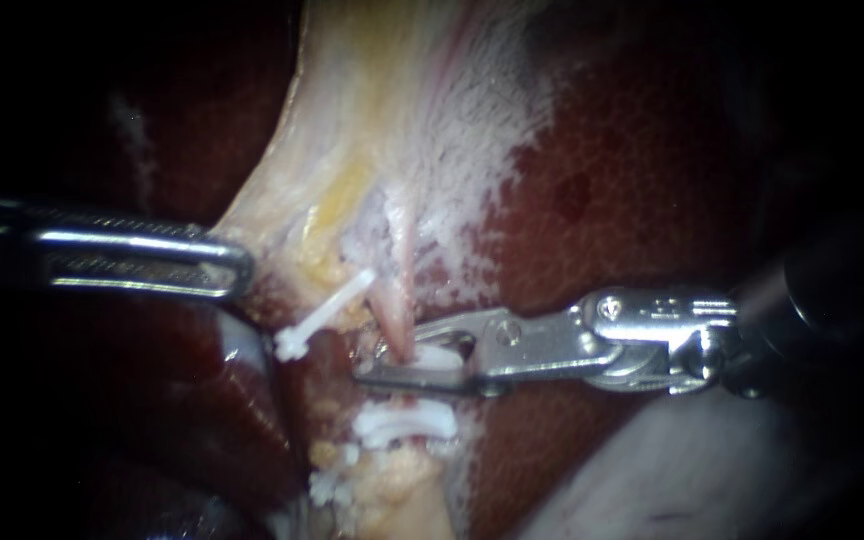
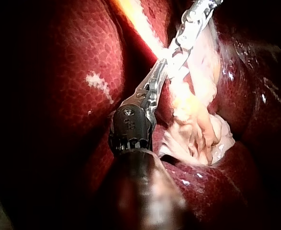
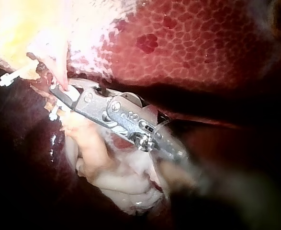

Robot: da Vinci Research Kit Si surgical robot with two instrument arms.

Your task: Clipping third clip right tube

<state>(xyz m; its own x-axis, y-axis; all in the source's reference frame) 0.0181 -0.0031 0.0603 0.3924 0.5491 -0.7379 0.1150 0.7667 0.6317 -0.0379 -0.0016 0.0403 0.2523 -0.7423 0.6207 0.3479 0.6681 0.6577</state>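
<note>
In the endoscope view a thin pink tube runs down from the pale gallbladder tissue. My right instrument reaches in from the right. Its jaws lie one on each side of this tube and hold a white clip around it. The right wrist view shows the same: the right instrument carries the clip at the tube. My left instrument is shut on the edge of the pale tissue. In the left wrist view the left instrument grips that tissue.
One white clip lies tilted left of the tube. A second white clip sits below the right jaws, with another white piece lower still. Dark red liver surrounds the site. Yellow fat lies at the bottom.
</note>
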